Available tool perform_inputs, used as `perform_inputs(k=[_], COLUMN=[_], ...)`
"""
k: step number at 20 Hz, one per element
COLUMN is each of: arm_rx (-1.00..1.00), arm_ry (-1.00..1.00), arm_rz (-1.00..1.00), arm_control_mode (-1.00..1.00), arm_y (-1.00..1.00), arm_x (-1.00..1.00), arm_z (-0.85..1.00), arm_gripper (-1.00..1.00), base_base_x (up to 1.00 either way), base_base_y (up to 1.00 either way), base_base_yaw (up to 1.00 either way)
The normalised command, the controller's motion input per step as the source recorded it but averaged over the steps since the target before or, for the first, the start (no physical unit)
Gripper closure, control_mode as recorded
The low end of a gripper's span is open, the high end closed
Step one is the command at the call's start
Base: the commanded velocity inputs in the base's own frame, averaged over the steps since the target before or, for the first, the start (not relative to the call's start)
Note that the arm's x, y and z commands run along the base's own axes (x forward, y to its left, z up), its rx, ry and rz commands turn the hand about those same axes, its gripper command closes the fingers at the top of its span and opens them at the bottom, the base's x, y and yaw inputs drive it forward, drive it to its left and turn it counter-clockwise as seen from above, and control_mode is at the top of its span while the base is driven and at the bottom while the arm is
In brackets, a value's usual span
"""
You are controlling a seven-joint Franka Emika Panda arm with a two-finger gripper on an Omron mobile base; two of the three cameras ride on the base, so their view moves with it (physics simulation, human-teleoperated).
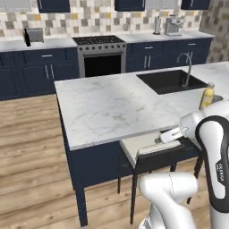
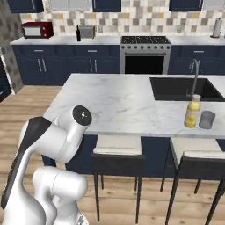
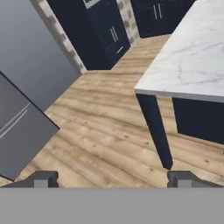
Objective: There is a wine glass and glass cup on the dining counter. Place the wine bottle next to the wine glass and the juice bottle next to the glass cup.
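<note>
your gripper [image 3: 112, 180] is spread, empty; juice bottle [image 2: 192, 111] already beside glass cup [image 2: 206, 119], far off; wine bottle [image 1: 27, 37] remains.

polished marble dining counter [image 1: 107, 107]; wood floor [image 1: 31, 161]

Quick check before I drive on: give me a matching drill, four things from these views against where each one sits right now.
Things:
1. juice bottle
2. glass cup
3. wine bottle
4. tool

Places:
A. on the wall counter, beside the toaster
B. over the wood floor, off the dining counter's corner, jaws wide
C. on the dining counter, near the sink
D. right beside the yellow bottle, at the counter's near edge

Pairs: 1-C, 2-D, 3-A, 4-B
</note>
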Motion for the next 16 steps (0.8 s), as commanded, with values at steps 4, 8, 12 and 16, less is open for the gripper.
perform_inputs(k=[4,8,12,16], arm_rx=[0.0,0.0,0.0,0.0], arm_ry=[0.0,0.0,0.0,0.0], arm_rz=[0.0,0.0,0.0,0.0], arm_control_mode=[1.0,1.0,1.0,1.0], arm_y=[0.0,0.0,0.0,0.0], arm_x=[0.0,0.0,0.0,0.0], arm_z=[0.0,0.0,0.0,0.0], arm_gripper=[-1.0,-1.0,-1.0,-1.0], base_base_x=[0.1,0.1,0.11,0.21], base_base_y=[0.94,0.94,0.94,0.94], base_base_yaw=[0.0,0.0,0.0,0.0])
